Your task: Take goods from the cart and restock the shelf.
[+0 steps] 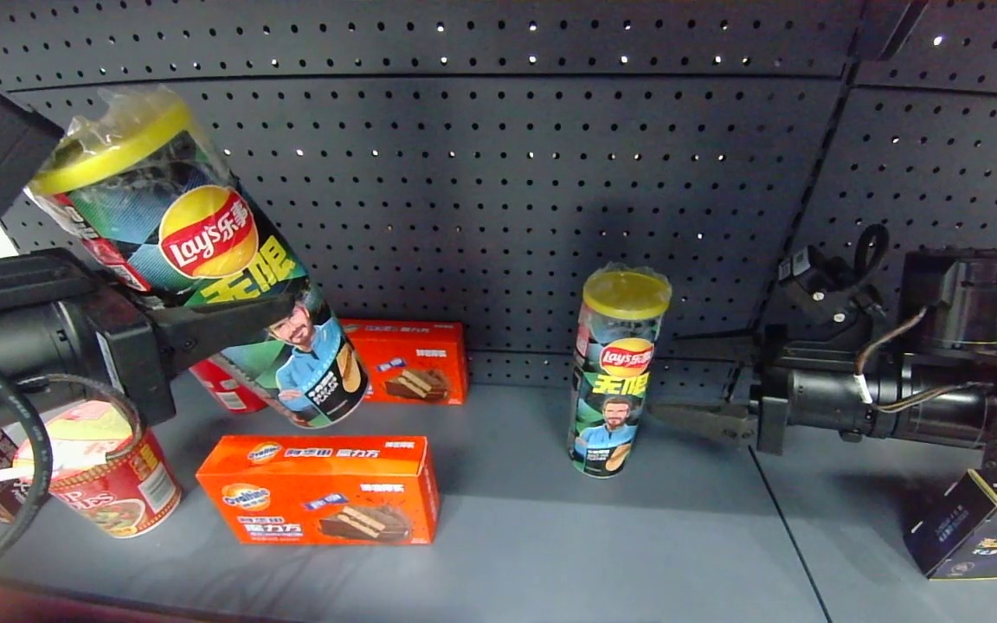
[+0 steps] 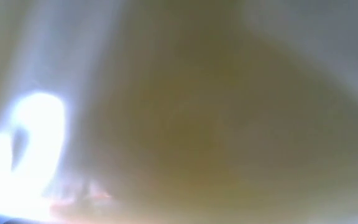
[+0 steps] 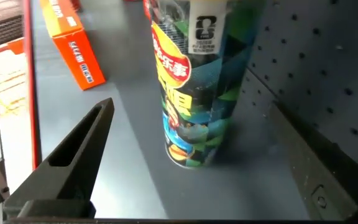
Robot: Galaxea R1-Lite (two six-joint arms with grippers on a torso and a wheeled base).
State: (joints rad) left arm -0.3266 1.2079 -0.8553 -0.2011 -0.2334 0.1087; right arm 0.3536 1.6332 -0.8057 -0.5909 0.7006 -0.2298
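A tall chip can [image 1: 196, 260] with a yellow lid hangs tilted above the left of the grey shelf [image 1: 550, 536], lid toward the upper left. My left gripper [image 1: 230, 333] is shut on its lower half; one dark finger crosses the can's front. In the left wrist view there is just a yellowish blur close against the lens. A second, like can [image 1: 618, 372] [image 3: 191, 87] stands upright mid-shelf near the pegboard. My right gripper [image 1: 680, 381] [image 3: 190, 107] is open just to its right, its fingers [image 3: 82, 152] reaching toward the can, not yet on either side of it.
Two orange cake boxes [image 1: 317, 489] [image 1: 412, 359] lie left of the standing can. A red noodle cup [image 1: 109, 476] and a red pack [image 1: 226, 385] sit at far left. A dark box [image 1: 983, 523] lies at the right front. The pegboard wall [image 1: 507, 173] closes the back.
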